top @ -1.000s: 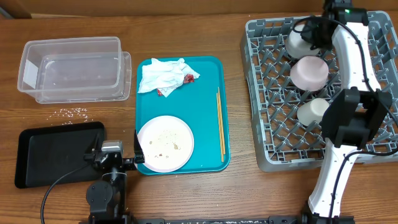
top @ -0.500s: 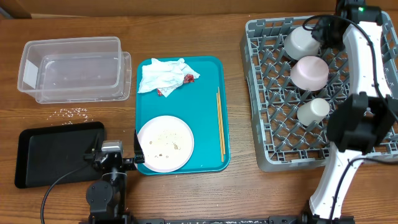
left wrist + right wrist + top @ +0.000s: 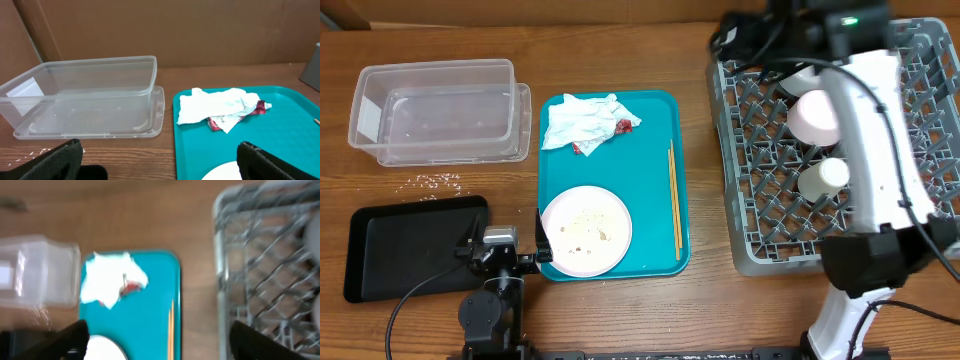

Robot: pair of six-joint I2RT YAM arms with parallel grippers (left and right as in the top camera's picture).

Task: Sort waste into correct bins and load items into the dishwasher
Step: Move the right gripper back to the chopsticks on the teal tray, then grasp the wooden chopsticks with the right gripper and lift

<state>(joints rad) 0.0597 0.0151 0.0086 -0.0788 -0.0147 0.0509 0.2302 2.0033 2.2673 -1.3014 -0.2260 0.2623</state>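
Observation:
A teal tray holds a crumpled white napkin with a red wrapper, a white plate with crumbs, and a pair of chopsticks. The grey dish rack holds a pink bowl and a white cup; another white cup is partly hidden under my right arm. My right gripper hovers open and empty over the rack's back left corner; its blurred wrist view looks down on the chopsticks. At the plate's near left, my left gripper rests open.
A clear plastic bin on its lid stands at the back left. A black bin lies at the front left, with scattered grains between them. Bare wood separates the tray and rack.
My right gripper has opened and left the white cup in the rack's back. The right arm has swung left toward the rack's back left corner. The left arm stays still.

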